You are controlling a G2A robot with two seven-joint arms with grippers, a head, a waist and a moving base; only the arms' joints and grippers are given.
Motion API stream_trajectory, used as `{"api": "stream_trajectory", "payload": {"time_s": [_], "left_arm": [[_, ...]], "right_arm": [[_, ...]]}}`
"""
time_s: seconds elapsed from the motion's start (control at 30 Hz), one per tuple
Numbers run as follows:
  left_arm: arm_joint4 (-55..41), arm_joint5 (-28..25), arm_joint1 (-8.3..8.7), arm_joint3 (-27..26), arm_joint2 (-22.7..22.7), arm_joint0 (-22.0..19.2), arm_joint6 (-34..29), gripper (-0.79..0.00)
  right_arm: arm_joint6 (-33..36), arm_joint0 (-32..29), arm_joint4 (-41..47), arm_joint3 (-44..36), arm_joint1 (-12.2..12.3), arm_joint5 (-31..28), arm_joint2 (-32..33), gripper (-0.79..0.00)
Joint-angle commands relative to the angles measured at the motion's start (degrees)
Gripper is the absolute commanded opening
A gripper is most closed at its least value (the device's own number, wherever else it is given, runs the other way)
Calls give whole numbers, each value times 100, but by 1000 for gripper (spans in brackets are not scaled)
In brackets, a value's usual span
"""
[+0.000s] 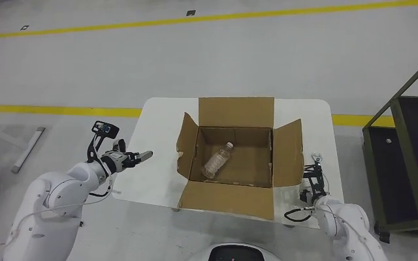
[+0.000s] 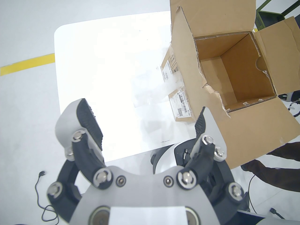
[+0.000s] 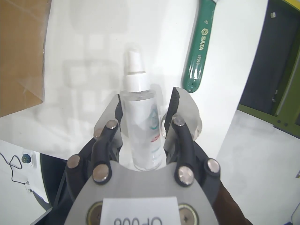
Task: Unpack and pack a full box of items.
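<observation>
My top cam looks down at a slant on worktop (image 1: 157, 130) and cardboard box (image 1: 251, 160). Left wrist cam shares that box, obliquely; right wrist cam hugs the worktop.

From my console the box (image 2: 211, 12) reads as matt brown cardboard, its torn edges rough and fibrous. The table (image 1: 157, 130) is smooth, glossy white, shiny enough to mirror things. The spray bottle (image 3: 140, 122) is clear, shiny plastic with a white plastic cap. The wrench (image 3: 200, 43) has a glossy green grip and a bare metal head. The left hand (image 2: 143, 113) has ribbed, matt black pads (image 2: 90, 122) backed by brushed metal.
</observation>
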Motion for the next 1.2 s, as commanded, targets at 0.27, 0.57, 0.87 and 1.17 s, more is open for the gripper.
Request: {"api": "stream_trajectory", "payload": {"time_s": [0.27,0.57,0.87,1.17], "left_arm": [[0,0,0,0,0,0,0,0],[0,0,0,0,0,0,0,0],[0,0,0,0,0,0,0,0],[0,0,0,0,0,0,0,0]], "right_arm": [[21,5,-64,59,-12,-41,-42,-397],[38,96,-100,202,-28,-34,-88,-539],[-89,-39,441,-218,-31,68,350,-785],[-1509,-525,3755,-1128,-75,-580,2122,-785]]}}
